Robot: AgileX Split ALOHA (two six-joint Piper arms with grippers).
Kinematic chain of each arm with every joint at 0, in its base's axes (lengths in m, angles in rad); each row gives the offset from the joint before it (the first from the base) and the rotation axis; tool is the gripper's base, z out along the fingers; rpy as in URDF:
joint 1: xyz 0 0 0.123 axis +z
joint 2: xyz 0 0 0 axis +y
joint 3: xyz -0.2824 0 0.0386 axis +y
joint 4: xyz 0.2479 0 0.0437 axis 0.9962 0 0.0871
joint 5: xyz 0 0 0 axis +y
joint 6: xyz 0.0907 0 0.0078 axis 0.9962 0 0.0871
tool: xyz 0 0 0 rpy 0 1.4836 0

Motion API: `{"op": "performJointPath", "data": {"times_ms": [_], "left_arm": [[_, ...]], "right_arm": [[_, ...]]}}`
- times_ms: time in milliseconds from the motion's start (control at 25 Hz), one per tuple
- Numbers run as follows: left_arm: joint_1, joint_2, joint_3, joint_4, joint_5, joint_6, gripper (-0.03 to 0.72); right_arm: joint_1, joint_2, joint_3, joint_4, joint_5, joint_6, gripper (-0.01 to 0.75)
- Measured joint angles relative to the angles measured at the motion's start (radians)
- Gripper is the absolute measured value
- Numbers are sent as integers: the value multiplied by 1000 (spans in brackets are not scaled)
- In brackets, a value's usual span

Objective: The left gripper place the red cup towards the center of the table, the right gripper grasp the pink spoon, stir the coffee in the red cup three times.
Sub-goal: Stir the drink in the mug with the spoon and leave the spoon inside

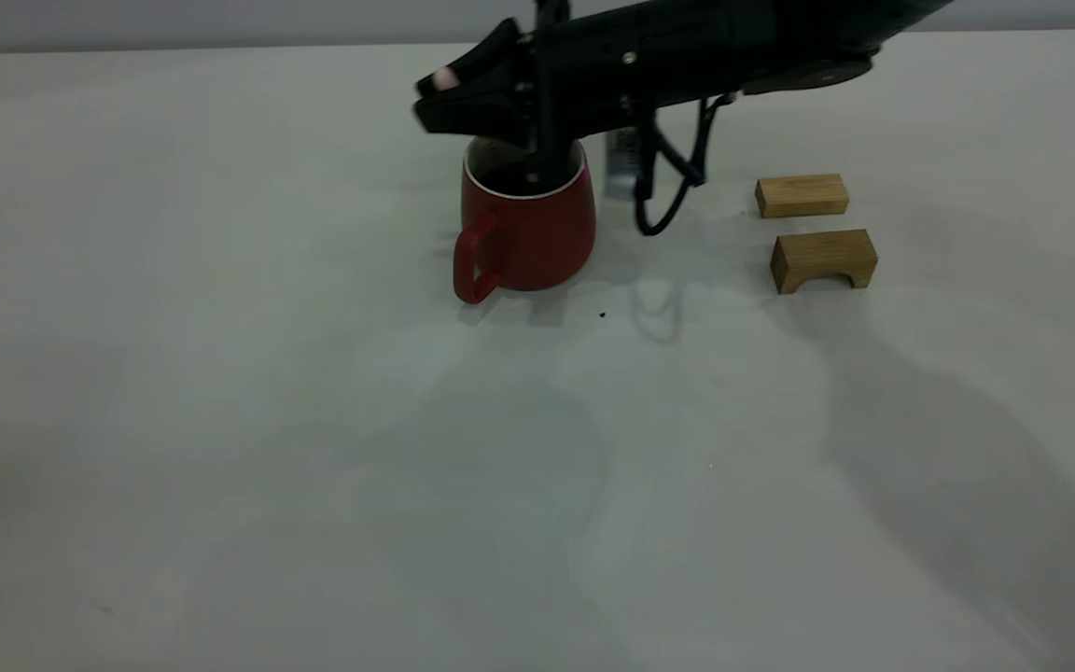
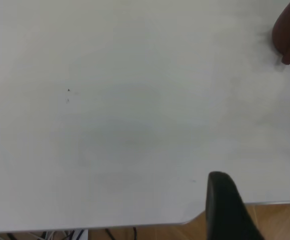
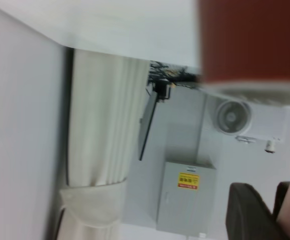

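Light was dim and even; soft grey shadows pooled on the table (image 1: pixel 220 420) at lower right. The red cup (image 3: pixel 252 40) looked blurred close up.

Matte black right arm with long tapering right gripper (image 1: pixel 449 98) fingers and small silver screws. Looping black cables (image 1: pixel 668 187) beneath. Small grey labelled part (image 1: pixel 623 163) behind.

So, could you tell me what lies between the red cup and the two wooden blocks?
In the exterior view, black cables hang between the red cup and wooden blocks.
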Motion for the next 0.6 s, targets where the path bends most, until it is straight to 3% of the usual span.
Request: {"op": "performJointPath", "data": {"times_ms": [160, 400, 600], "left_arm": [[0, 0, 0, 0, 0, 0, 407], [0, 0, 0, 0, 0, 0, 407], [0, 0, 0, 0, 0, 0, 407]], "right_arm": [[-25, -13, 20, 1, -1, -9, 123], [-25, -90, 172, 9, -34, -12, 123], [1, -85, 156, 5, -26, -11, 123]]}}
